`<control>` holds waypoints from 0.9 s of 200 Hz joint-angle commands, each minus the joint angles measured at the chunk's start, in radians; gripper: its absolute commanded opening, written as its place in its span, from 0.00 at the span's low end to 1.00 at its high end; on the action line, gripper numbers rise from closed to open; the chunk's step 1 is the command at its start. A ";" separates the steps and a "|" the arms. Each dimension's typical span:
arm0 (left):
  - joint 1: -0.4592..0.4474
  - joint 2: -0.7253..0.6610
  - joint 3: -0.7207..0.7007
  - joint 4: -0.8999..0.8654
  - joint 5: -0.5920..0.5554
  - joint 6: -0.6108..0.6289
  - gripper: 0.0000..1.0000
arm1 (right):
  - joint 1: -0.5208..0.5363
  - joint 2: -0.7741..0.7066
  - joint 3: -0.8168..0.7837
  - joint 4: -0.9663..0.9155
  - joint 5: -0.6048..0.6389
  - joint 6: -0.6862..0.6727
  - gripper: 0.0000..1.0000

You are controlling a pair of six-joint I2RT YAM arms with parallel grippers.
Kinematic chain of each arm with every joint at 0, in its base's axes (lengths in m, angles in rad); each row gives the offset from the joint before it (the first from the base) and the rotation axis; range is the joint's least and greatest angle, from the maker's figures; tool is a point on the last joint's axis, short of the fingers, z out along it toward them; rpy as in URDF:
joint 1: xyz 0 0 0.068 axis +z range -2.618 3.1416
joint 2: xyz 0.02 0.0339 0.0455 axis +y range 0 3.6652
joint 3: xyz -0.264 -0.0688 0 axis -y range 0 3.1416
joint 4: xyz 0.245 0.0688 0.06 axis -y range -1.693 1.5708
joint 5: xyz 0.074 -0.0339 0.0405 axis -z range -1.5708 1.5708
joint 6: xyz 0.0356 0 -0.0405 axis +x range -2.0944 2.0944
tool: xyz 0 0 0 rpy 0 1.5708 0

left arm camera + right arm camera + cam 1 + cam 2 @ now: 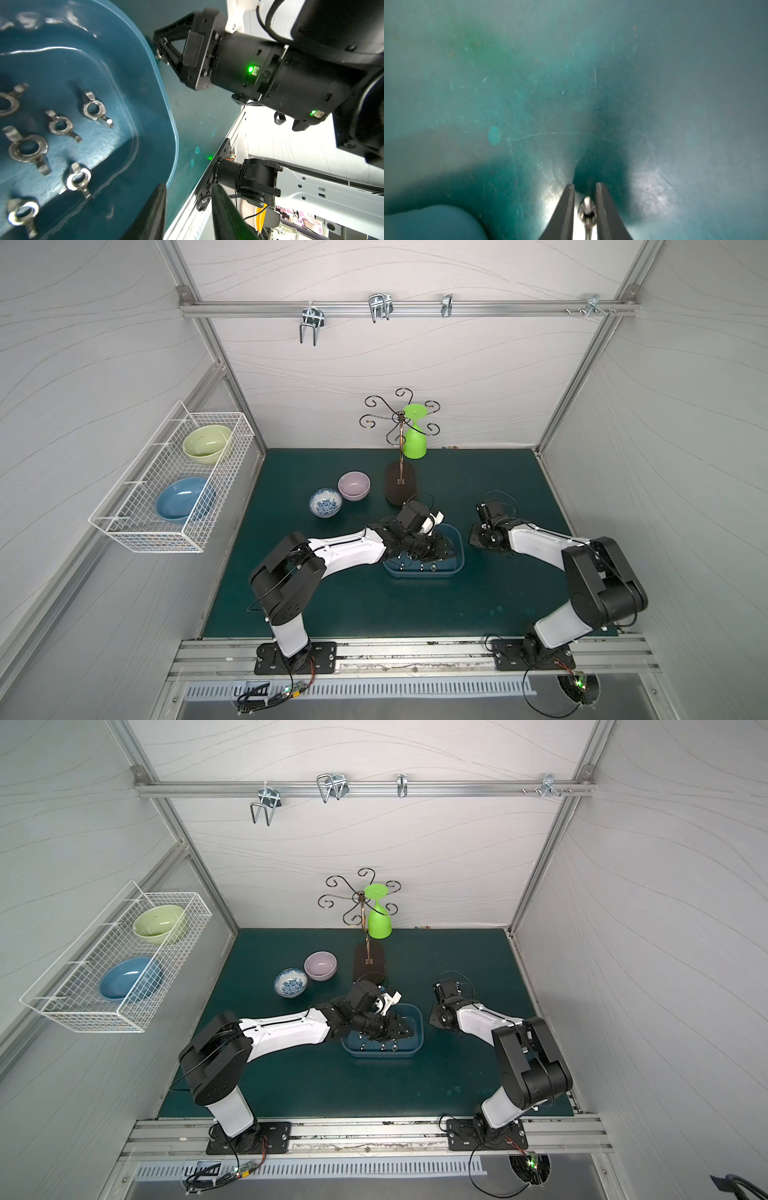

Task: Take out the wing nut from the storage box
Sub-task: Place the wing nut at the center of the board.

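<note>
Top view: green mat (374,605), grey walls (415,364), storage box (428,573).

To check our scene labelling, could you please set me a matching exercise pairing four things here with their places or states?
Things: 1 light-green bowl; 2 lilac bowl; 3 green glass; 4 storage box.
States: a holds wing nuts; b hangs upside down on the rack; c lies in the wire basket; d stands beside the patterned bowl.
Pairs: 1-c; 2-d; 3-b; 4-a.
</note>
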 commanded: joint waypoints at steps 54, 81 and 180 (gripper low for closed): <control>0.076 -0.227 -0.076 -0.128 -0.156 0.102 0.41 | 0.194 -0.243 0.086 -0.171 0.076 -0.063 0.27; 0.211 -0.306 -0.163 -0.164 -0.186 0.074 0.41 | 0.359 -0.207 0.143 -0.181 0.067 -0.053 0.27; 0.330 -0.411 -0.307 -0.225 -0.259 0.085 0.43 | 0.438 0.113 0.280 -0.088 -0.066 -0.063 0.27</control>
